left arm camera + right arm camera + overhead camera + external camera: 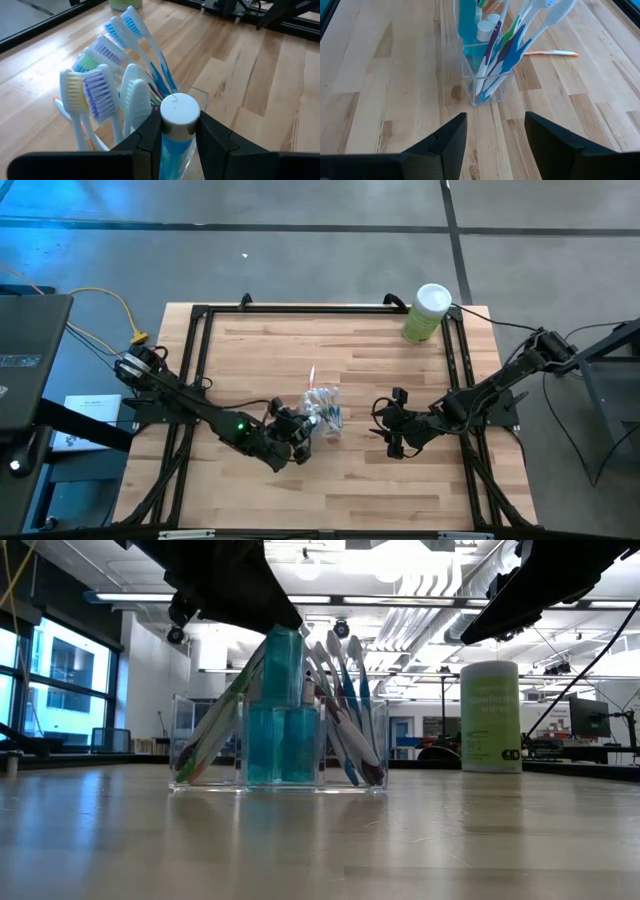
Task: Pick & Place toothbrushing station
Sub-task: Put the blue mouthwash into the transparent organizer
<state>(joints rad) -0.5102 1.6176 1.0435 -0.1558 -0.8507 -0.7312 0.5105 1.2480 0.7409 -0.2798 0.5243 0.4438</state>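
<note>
The left gripper (pixel 177 137) is clenched on a white-capped tube (pixel 179 111) of blue paste, its two fingers pinching the tube just under the cap, and it holds the tube upright over the clear holder (pixel 278 745), which stands near the middle of the counter (pixel 380 370); in the low view the tube sits above two other blue tubes already inside, so this reads as the placing step for a tube, not yet let go; the toothbrushes (pixel 100 90) lean fanned out in the holder just beside it, and one orange toothbrush (pixel 551 52) lies flat on the counter beyond the holder; the right gripper (pixel 495 132) waits near the holder with its fingers spread and nothing between them; the next move probably calls for lowering the tube straight into its compartment, clear of the bristle heads, then releasing; the loose brush would be left to fetch.
</note>
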